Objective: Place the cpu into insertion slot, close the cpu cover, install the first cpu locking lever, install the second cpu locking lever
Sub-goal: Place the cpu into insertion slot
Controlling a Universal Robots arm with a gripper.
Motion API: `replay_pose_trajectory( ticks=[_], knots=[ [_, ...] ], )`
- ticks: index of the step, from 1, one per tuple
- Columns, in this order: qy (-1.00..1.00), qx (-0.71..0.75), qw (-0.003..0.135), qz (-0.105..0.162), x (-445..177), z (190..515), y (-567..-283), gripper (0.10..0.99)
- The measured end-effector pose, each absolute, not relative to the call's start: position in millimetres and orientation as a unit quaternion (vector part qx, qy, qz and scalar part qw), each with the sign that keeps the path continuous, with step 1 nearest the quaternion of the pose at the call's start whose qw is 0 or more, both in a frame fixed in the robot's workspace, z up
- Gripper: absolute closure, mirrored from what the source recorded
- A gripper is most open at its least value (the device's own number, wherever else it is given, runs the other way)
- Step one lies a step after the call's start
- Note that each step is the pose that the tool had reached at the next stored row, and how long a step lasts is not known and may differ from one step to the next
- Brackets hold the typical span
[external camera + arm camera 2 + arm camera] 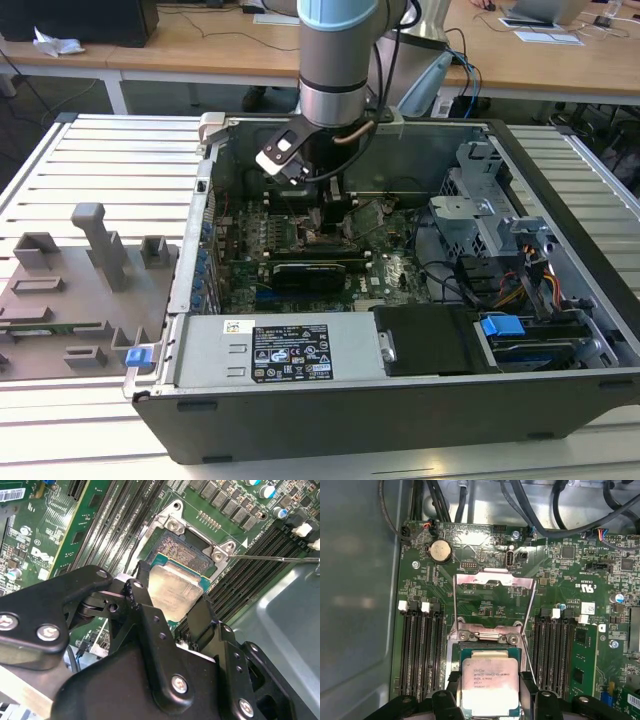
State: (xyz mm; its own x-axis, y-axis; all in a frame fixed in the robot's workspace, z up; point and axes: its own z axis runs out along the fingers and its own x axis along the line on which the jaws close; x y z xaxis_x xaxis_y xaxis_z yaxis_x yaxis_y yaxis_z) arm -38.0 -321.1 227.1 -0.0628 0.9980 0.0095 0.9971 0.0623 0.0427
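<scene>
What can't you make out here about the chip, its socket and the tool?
Both wrist views: the cpu, shut in the tool, covers the near part of the insertion slot; the pins beneath, and whether it is seated, cannot be told.
First wrist view: the tool's fingers cover the cpu's side edges.
Exterior view: the arm and tool stand in front of the cpu and insertion slot.

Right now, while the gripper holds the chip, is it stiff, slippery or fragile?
Probably stiff: the chip is a flat, metal-topped square. Its thin edges may slip in the gripper. Likely light, being so thin.
</scene>
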Motion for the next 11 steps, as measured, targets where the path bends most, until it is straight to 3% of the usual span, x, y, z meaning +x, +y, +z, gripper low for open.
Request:
replay_pose_trajectory(
  ticks=[11],
  knots=[
    [0.725,0.689,0.011,0.019,-40,215,-321,0.541]
  ],
)
